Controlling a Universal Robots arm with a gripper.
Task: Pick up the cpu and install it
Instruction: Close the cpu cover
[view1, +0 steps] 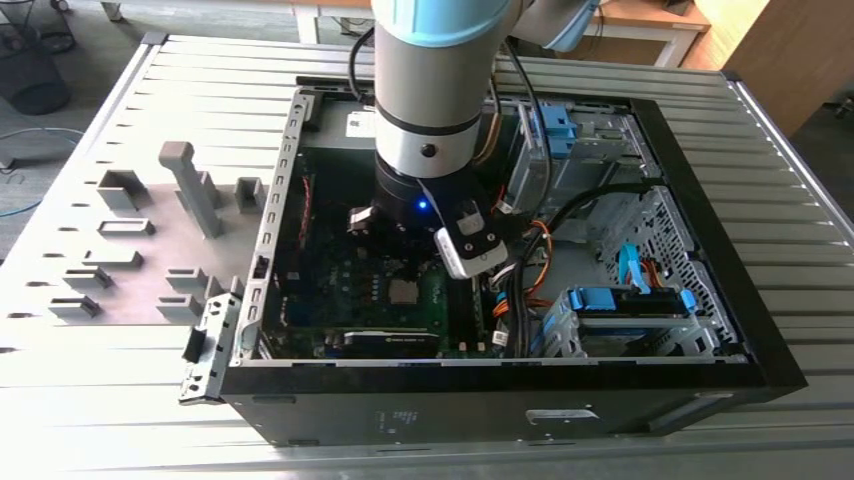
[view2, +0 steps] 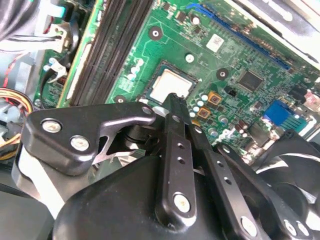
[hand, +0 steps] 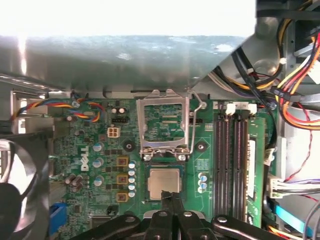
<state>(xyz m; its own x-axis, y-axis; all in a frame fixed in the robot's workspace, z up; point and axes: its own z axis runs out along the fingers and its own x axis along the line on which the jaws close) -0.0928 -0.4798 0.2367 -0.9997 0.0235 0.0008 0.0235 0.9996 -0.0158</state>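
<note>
First wrist view has the gripper (hand: 170, 196), fingers together, over the edge of the cpu (hand: 163, 181) lying flat on the motherboard (hand: 70, 145); I judge any contact should be light and square.

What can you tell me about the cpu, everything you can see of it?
The cpu is a small flat square chip with a silvery-grey metal top. It lies level in its socket on the green motherboard, beside the memory slots, with the metal hold-down frame swung open next to it. The gripper, fingers together, hangs over one edge; whether it touches the chip cannot be told.
</note>
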